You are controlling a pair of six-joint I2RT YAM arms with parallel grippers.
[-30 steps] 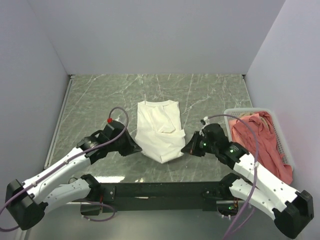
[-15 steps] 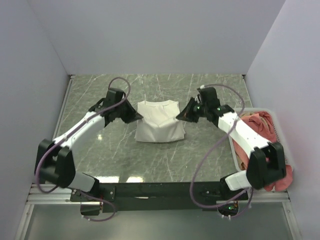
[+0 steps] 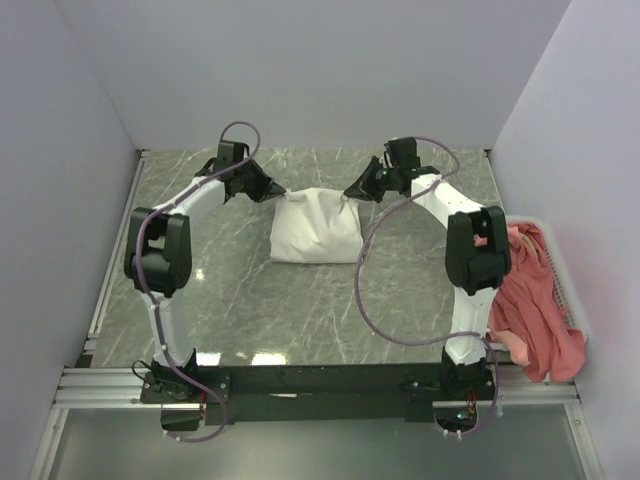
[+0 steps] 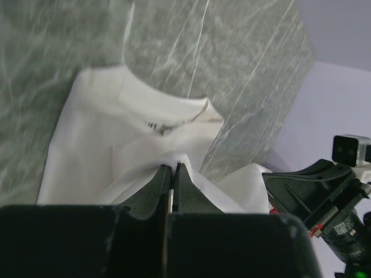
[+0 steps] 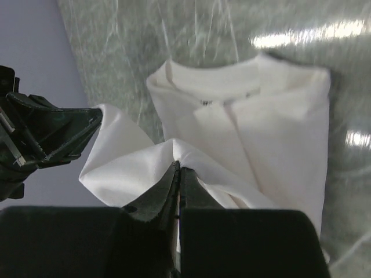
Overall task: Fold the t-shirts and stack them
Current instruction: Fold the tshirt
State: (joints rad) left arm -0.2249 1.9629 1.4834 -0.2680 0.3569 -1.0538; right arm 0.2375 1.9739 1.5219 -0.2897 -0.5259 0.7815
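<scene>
Toward the far middle of the green marbled table (image 3: 250, 300), a white t-shirt (image 3: 315, 228) lies folded, its near part flat on the surface and the two corners at its far edge drawn upward. The left end effector (image 3: 283, 192) is clamped tight on the far left corner and the right end effector (image 3: 347, 193) on the far right corner, the two facing each other with the cloth spanning between them. Each wrist view shows a thin fold of white fabric pinched between closed fingers, with the collar lying below. Well apart at the table's right edge, a salmon-pink t-shirt (image 3: 535, 300) is heaped in a white basket (image 3: 527, 219).
</scene>
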